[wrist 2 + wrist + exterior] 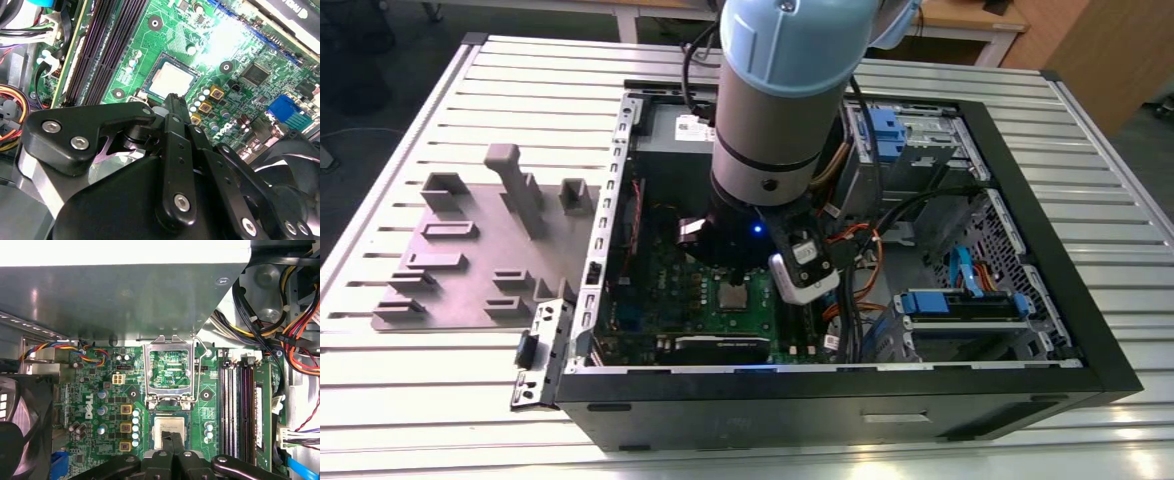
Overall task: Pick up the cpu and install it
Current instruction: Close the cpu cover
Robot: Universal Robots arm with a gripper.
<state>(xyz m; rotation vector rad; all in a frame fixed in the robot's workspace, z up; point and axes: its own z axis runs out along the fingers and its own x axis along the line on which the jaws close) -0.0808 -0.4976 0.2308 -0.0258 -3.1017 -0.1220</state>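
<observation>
Arm (774, 120) in the exterior view reaches straight down into the open computer case (854, 415) lying on the slatted bench (454, 400). The cpu (736, 296) sits flat on the green motherboard (664, 292) just below the wrist, toward the case wall that faces the camera, and the grey fixture plate (467, 250) lies well apart outside the case at the exterior view's left. In the second wrist view the fingers (172, 107) come to one narrow black tip, and the cpu (172, 80) lies just beyond that tip, square to the memory slots (107, 45) running beside it. In the first wrist view the gripper (173, 436) has its two fingers (168, 442) pressed together with nothing between them, their tip overlapping the near edge of the cpu (167, 425); whether they touch its lid or hover above it is hard to tell. The cpu appears to rest in its socket, with the socket frame (167, 371) hinged upright on the far side, so the chip lies between tip and frame; being square, it offers no long axis to match.
</observation>
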